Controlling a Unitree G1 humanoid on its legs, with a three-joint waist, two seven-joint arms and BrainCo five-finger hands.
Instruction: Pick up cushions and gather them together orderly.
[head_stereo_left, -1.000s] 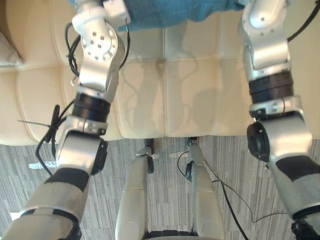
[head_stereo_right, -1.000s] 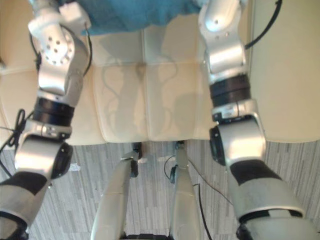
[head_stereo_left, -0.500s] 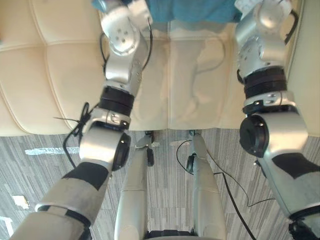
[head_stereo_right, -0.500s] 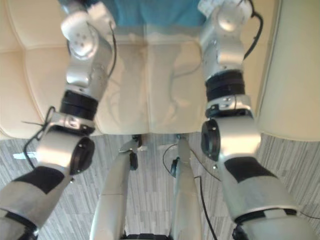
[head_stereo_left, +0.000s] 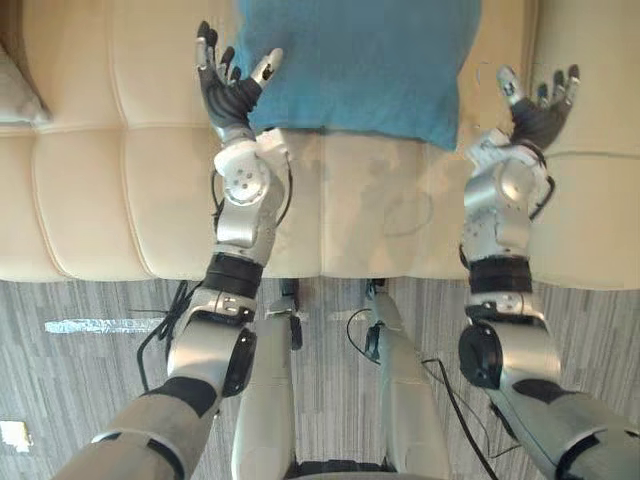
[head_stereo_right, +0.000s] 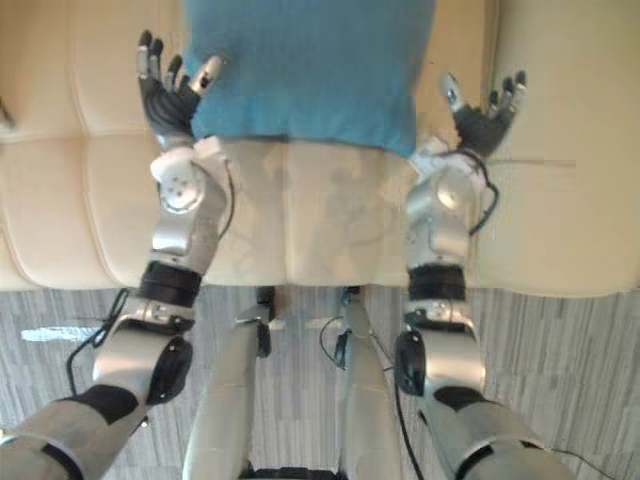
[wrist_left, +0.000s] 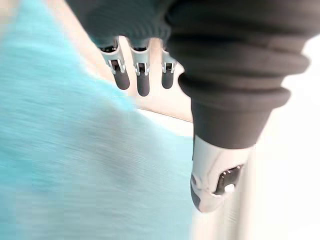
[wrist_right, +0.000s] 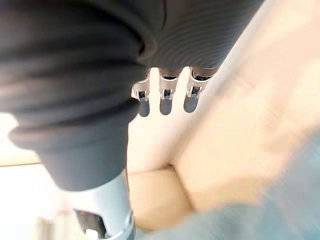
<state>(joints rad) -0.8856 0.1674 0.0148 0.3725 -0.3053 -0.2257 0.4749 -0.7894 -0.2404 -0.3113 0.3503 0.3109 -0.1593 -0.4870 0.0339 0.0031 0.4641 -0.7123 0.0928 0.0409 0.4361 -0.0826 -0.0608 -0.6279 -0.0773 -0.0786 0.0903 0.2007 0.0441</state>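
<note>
Fingers are spread and empty on your left hand (head_stereo_left: 232, 88) and right hand (head_stereo_left: 540, 112) flanking the blue cushion (head_stereo_left: 360, 65): probably soft, light and floppy.

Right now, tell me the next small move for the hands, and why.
Probably bring both hands back, away from the blue cushion. The left hand and right hand are open, flanking its lower corners on the sofa; the left is near its edge, the right stands apart, and neither grips it.
</note>
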